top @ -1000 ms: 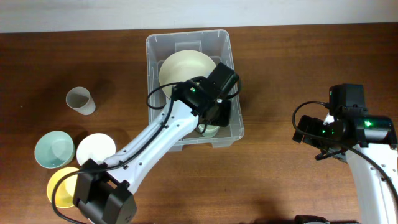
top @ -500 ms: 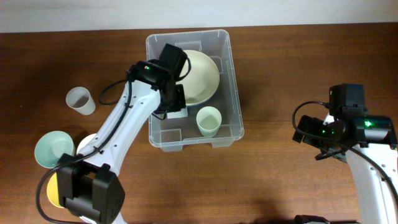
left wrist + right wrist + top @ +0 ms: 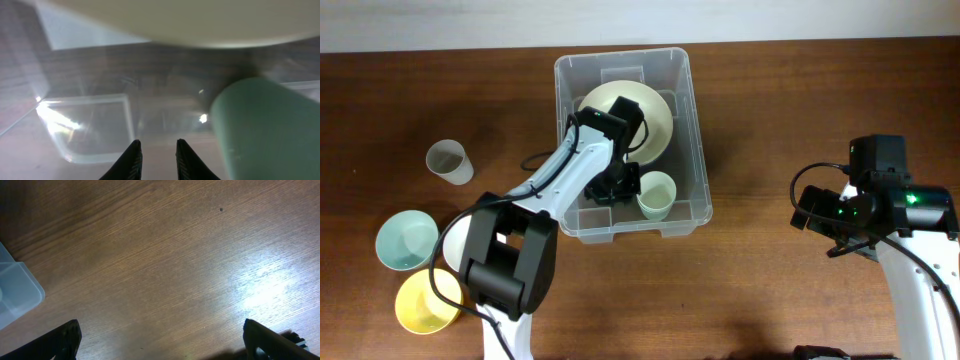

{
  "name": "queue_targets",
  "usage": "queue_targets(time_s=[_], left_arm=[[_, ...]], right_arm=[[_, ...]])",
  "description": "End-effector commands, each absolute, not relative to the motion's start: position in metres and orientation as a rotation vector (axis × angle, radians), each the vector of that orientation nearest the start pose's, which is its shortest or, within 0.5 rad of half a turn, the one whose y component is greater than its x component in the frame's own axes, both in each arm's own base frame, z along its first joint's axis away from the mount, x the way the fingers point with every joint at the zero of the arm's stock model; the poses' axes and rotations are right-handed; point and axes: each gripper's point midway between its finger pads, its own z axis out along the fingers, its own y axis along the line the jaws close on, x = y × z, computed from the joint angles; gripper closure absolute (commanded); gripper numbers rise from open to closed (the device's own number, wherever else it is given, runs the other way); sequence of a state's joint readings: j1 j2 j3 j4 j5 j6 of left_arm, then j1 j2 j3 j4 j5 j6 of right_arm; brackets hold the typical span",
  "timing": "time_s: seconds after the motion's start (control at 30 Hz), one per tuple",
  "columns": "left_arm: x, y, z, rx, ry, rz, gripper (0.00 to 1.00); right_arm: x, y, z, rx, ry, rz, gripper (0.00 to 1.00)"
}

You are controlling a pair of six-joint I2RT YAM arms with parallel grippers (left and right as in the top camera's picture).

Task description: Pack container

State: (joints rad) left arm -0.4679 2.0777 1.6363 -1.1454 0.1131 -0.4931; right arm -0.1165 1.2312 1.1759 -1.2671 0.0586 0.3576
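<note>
Left gripper [image 3: 156,148] had swung back inside large clear rectangular plastic container [image 3: 697,130], jaws narrowly parted, empty; pale grey cup [image 3: 449,161] lay leftward, nearer this arm.

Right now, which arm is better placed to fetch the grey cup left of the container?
Left. The grey cup stands on that arm's side of the container. The right gripper hovers open over table beyond the container and would probably have to reach across it.
</note>
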Motion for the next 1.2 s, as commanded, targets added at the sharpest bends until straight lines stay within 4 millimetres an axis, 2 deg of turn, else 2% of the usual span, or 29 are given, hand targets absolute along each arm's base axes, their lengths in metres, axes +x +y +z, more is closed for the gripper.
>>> queue_targets(time_s=[0.0,0.13,0.27,1.0,1.17], left_arm=[[0.341,-0.210,0.049,0.024,3.185,-0.215,0.76],[0.345,-0.223,0.050,0.063,3.147,-0.251,0.76],[0.341,-0.237,0.051,0.090,3.150,-0.334,0.76],[0.334,-0.234,0.051,0.088,3.180,-0.309,0.75],[0.332,-0.232,0.051,0.087,3.191,-0.301,0.75]], right_arm=[[0.237,-0.038,0.171,0.675,2.804,-0.039,0.01],[0.237,-0.038,0.171,0.675,2.805,-0.039,0.01],[0.237,-0.038,0.171,0.675,2.804,-0.039,0.01],[0.237,-0.037,0.171,0.674,2.806,-0.036,0.01],[0.243,-0.014,0.172,0.480,2.839,0.147,0.01]])
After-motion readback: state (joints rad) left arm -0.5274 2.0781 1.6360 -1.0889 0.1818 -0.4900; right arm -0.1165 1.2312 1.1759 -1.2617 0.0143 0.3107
